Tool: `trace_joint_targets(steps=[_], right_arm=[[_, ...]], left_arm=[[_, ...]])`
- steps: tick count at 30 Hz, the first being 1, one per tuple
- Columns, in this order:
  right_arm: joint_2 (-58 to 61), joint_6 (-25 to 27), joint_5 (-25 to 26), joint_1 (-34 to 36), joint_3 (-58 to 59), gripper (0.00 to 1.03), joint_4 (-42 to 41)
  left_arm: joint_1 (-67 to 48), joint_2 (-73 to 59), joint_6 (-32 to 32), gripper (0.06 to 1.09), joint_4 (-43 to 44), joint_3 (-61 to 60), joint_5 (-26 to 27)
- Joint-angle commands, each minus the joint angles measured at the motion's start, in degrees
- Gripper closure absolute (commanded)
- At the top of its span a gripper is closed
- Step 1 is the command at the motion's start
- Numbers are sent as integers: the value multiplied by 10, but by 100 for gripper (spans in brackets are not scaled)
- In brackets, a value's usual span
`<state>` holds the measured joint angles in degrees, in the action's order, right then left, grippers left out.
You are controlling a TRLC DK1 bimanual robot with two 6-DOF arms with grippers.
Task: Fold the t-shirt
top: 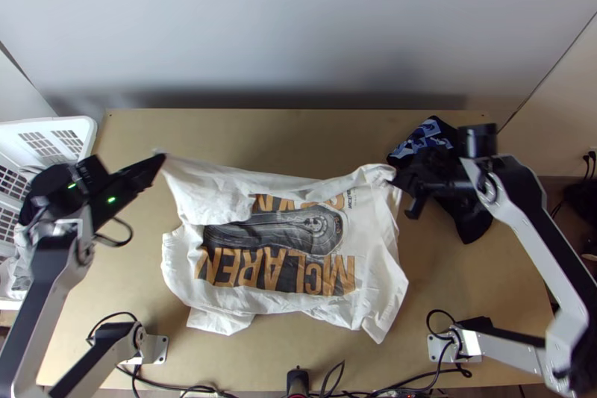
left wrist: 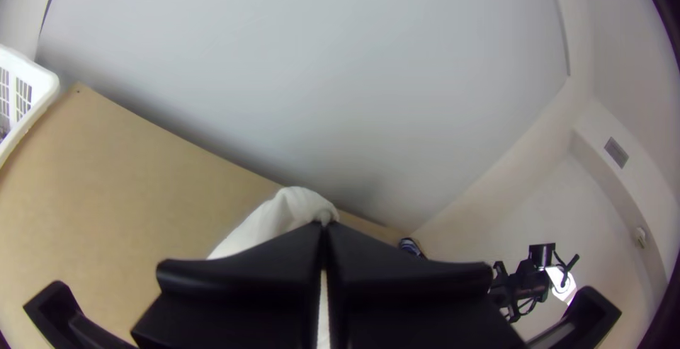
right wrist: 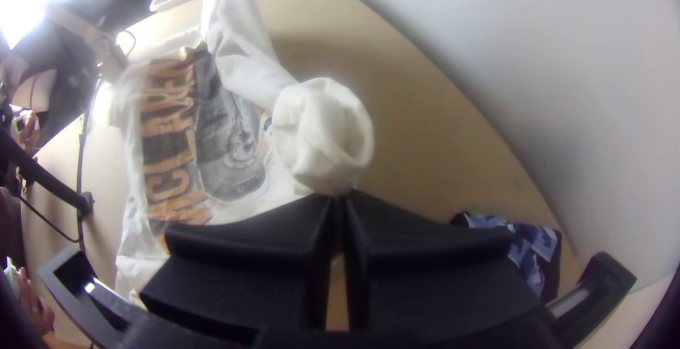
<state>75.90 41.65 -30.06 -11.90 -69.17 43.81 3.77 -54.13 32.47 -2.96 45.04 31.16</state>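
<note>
Two parts of the white cloth t-shirt with orange-and-black print (top: 377,241) are pinched in closed fingers, by the left black gripper (top: 160,159) and right black gripper (top: 396,180); the rest lies mid-frame on the pale wooden worktop (top: 298,357). Probably spreading the shirt flat: next, lay the held edge down evenly toward the frame's top.

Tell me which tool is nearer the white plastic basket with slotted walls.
Left. The left tool is right of the basket; the right tool is across the table, by the blue-patterned black cloth.
</note>
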Motion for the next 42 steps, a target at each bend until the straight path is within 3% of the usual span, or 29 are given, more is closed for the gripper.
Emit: trace_joint_targets(steps=[1,10,18,30,42], right_arm=[[128,1,-5,21,-10,100,-64],[280,0,-2,35,-113,100,-80],[391,-35,27,50,-215,100,-94],[479,-88,83,71,-309,100,-105],[563,-138,148,82,-381,100,-105]], left_arm=[[-46,-146,-20,105,95,-9,-27],[-54,-325,-25,105,156,65,-43],[-27,-487,-28,105,159,201,-64],[-10,-643,-28,105,112,372,-102],[31,-716,-50,105,65,455,-119]])
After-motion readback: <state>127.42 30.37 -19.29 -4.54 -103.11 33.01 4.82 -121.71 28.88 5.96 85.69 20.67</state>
